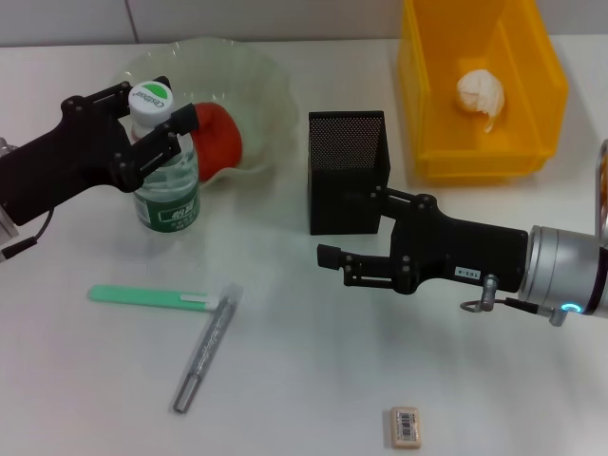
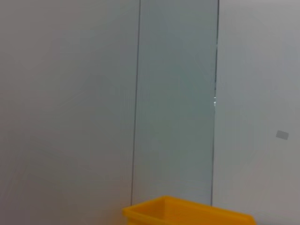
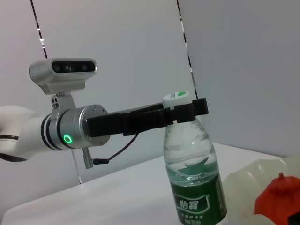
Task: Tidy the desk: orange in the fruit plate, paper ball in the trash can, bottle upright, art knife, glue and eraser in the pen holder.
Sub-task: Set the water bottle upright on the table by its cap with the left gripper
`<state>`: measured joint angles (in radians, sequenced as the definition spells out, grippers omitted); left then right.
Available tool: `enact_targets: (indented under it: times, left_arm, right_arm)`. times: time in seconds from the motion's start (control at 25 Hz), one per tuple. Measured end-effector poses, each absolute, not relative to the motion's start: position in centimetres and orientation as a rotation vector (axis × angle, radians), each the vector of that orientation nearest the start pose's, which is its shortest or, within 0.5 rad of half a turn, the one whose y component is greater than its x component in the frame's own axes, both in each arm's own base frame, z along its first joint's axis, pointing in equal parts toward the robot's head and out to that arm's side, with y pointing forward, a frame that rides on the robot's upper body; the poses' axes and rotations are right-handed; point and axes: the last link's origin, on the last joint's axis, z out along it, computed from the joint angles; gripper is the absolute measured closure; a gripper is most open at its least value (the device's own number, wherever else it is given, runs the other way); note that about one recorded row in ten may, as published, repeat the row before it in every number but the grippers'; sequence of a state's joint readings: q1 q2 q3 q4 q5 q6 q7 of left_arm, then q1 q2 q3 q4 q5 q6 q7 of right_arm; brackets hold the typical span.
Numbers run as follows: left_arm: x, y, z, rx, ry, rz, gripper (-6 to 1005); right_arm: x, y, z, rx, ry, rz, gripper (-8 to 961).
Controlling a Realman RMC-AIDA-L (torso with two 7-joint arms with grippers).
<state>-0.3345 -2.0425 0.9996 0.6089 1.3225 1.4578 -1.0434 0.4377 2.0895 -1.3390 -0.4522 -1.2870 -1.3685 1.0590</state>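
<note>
1. the bottle (image 1: 165,180) stands upright on the desk (image 1: 285,380), just in front of the fruit plate (image 1: 261,90), and looks nearly full of water. i judge it fairly heavy for its size, with thin, smooth walls that give under a hard squeeze.
2. the stiffest place to hold it is the neck just under the white-and-green cap, and that is where the left gripper (image 1: 152,122) sits.
3. its fingers stand one on each side of the neck, set narrow and seemingly closed on it; the right wrist view shows them level with the cap.
4. the right gripper (image 1: 334,264) hovers in front of the pen holder (image 1: 348,171), its thin fingers wide open, holding nothing.
5. the orange (image 1: 217,133) lies in the fruit plate, and the paper ball (image 1: 483,93) in the trash can (image 1: 427,114).
6. the eraser (image 1: 406,426) lies near the front edge: small, light and firm, best pinched across its short sides.
7. a green stick (image 1: 147,297) and a silver pen-like tool (image 1: 205,350) lie on the desk; both are slim and low, so a pinch across the middle suits them.
</note>
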Motion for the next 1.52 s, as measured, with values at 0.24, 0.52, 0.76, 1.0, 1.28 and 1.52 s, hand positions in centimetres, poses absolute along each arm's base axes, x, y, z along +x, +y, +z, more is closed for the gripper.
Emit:
enact_targets:
  times: [0.24, 0.52, 0.76, 1.0, 1.28, 1.52]
  left_arm:
    - [-27.7, 31.3, 1.7, -2.338, -0.403, -0.977, 534]
    - [-28.1, 31.1, 1.6, -2.324, -0.390, -0.960, 528]
    - [-28.4, 31.0, 1.4, -2.315, -0.415, -0.952, 524]
    - [-28.7, 31.1, 0.9, -2.302, -0.445, -0.933, 519]
    - [-29.0, 31.1, 0.8, -2.286, -0.446, -0.922, 513]
    - [-29.2, 31.3, 1.0, -2.268, -0.456, -0.913, 508]
  right_arm:
    - [24.2, 29.8, -7.0, -2.690, 0.490, 0.945, 121]
    - [24.3, 29.7, -7.1, -2.689, 0.497, 0.942, 120]
    - [24.3, 29.7, -7.1, -2.690, 0.495, 0.942, 121]
    - [24.3, 29.7, -7.1, -2.688, 0.499, 0.941, 120]
    - [24.4, 29.6, -7.2, -2.689, 0.506, 0.941, 121]
    - [24.3, 29.7, -7.2, -2.690, 0.504, 0.942, 121]
